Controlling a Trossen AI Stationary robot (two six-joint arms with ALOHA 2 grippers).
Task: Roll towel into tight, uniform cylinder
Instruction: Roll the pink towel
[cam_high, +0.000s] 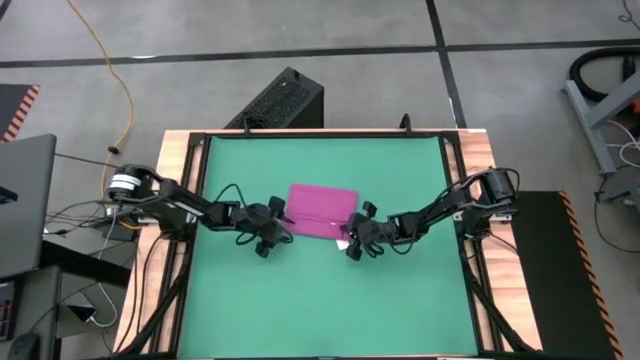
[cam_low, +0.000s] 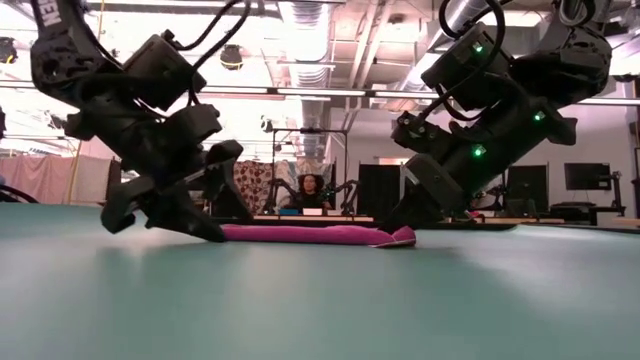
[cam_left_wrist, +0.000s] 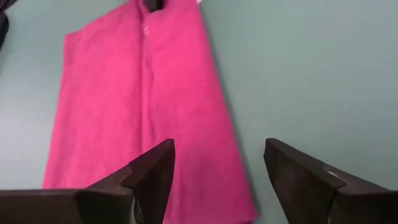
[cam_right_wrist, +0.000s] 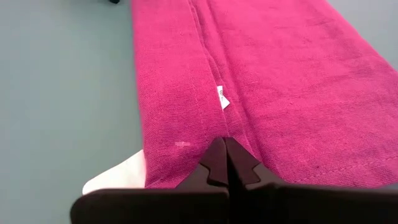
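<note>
- Presently the towel (cam_high: 321, 210) lies flat near the middle of the green mat (cam_high: 400, 300), partly folded, one fold line running down its length — no roll formed yet.
- Your left gripper (cam_high: 276, 228) sits at the towel's left edge with its fingers (cam_left_wrist: 152, 177) apart; one finger is over the cloth, the other over bare mat, nothing held.
- Your right gripper (cam_right_wrist: 226, 163) is at the towel's right end with its fingers together, tips at the cloth edge beside the white tag (cam_right_wrist: 223, 98). Whether cloth is pinched between them cannot be told.
- For a tight, even roll, you should, in my judgement, take the near edge with both grippers at matching positions and turn it over level — an uneven start would likely give a cone.
- Keep the first turn small; slack there probably stays in the roll.
- Surface: the mat looks smooth and flat on a wood-framed worktop (cam_high: 185, 140), so the cloth may slide rather than roll.
- Room: a person (cam_low: 311, 190) sits well behind the worktop, with monitors (cam_low: 587, 177) and ceiling lights beyond.
</note>
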